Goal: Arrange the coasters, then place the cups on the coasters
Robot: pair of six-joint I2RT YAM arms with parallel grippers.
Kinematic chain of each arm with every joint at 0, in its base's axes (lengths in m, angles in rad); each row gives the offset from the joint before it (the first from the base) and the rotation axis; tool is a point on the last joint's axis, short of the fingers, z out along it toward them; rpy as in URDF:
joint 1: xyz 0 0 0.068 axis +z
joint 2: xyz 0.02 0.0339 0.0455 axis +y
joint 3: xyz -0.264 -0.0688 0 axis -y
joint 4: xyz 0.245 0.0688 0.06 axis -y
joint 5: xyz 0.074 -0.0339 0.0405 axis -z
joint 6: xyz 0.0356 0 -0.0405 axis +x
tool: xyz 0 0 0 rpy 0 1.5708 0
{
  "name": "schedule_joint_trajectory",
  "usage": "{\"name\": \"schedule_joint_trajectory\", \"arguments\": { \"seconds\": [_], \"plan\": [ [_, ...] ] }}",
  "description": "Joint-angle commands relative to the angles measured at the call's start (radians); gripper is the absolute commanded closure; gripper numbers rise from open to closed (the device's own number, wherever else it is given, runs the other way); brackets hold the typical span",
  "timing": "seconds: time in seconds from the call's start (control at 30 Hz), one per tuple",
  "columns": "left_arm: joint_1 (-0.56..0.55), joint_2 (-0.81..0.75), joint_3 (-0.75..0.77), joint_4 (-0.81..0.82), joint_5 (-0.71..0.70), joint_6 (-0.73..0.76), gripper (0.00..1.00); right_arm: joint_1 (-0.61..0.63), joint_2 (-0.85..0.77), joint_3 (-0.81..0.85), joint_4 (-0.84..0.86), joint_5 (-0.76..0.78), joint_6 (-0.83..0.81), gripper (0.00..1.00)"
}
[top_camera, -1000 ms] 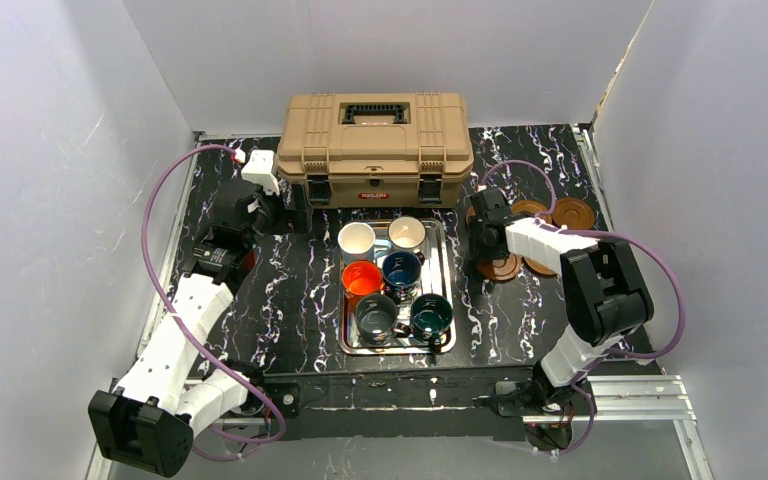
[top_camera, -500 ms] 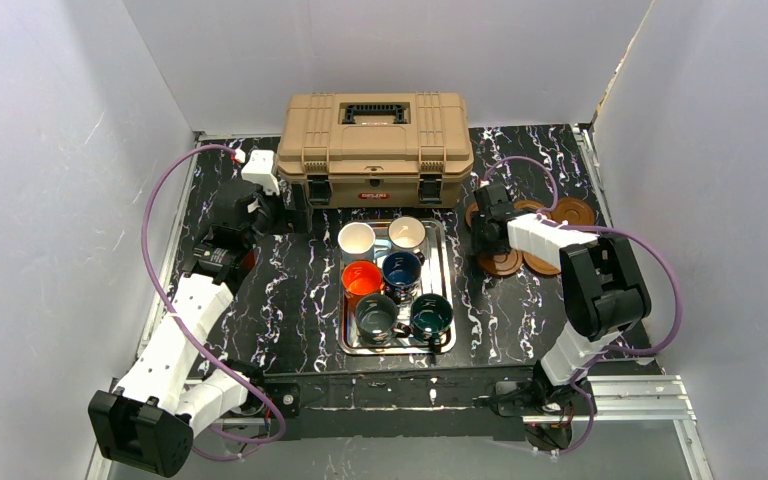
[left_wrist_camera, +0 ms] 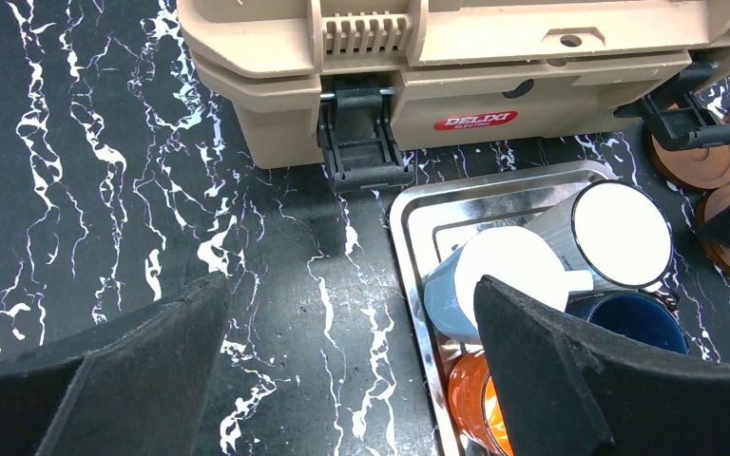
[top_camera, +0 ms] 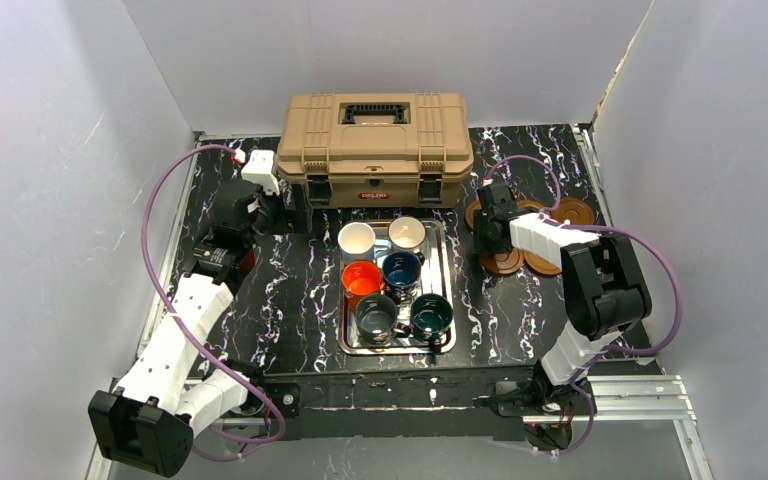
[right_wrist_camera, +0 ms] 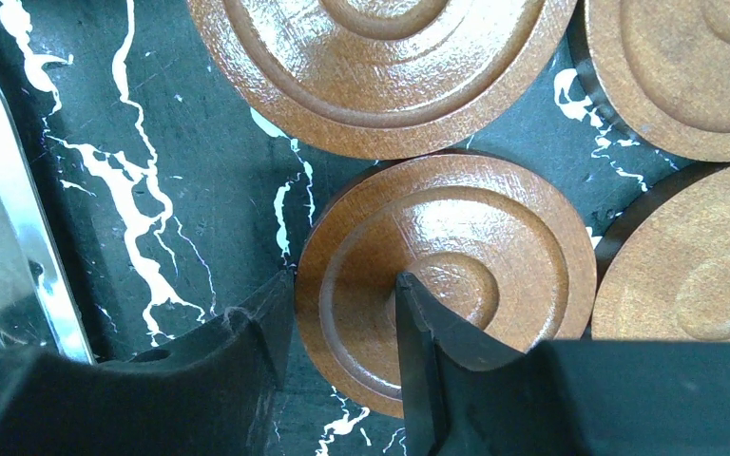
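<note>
Several brown ringed coasters lie in a cluster right of the tray. My right gripper (right_wrist_camera: 342, 285) (top_camera: 494, 250) is shut on the near-left coaster (right_wrist_camera: 494, 247) (top_camera: 506, 263), one finger against its outer rim and the other in its central hollow. Other coasters (right_wrist_camera: 380, 66) (right_wrist_camera: 694, 66) (right_wrist_camera: 694, 285) crowd round it. The cups stand in the steel tray (top_camera: 447, 300): two cream (top_camera: 356, 238) (top_camera: 407, 233), an orange (top_camera: 362, 277), a navy (top_camera: 401, 268), a grey-green (top_camera: 375, 315) and a teal (top_camera: 430, 315). My left gripper (left_wrist_camera: 350, 294) (top_camera: 278, 214) hangs open over bare table, left of the tray.
A tan toolbox (top_camera: 375, 145) stands at the back, just behind the tray; its latch (left_wrist_camera: 361, 142) faces the left gripper. White walls close in the black marbled table (top_camera: 300, 290) on three sides. The tray's edge (right_wrist_camera: 0, 237) lies close to the left of the right gripper.
My right gripper has shifted a little back and to the right, in among the cluster, and the near-left coaster has moved slightly with it. The left arm and the cups have stayed put.
</note>
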Motion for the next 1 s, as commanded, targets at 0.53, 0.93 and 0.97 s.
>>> {"name": "schedule_joint_trajectory", "arguments": {
  "seconds": [0.53,0.93,0.97],
  "plan": [
    [-0.004,-0.012,0.000,0.002,-0.011,0.008,0.02,-0.013,-0.141,0.040,-0.062,-0.219,0.004,0.38],
    [-0.004,-0.017,-0.003,0.007,0.002,0.001,0.02,0.046,-0.353,0.032,-0.247,-0.348,-0.026,0.25],
    [-0.004,-0.017,-0.003,0.007,0.003,0.000,0.02,0.060,-0.370,0.021,-0.266,-0.376,-0.030,0.23]
  ]
}}
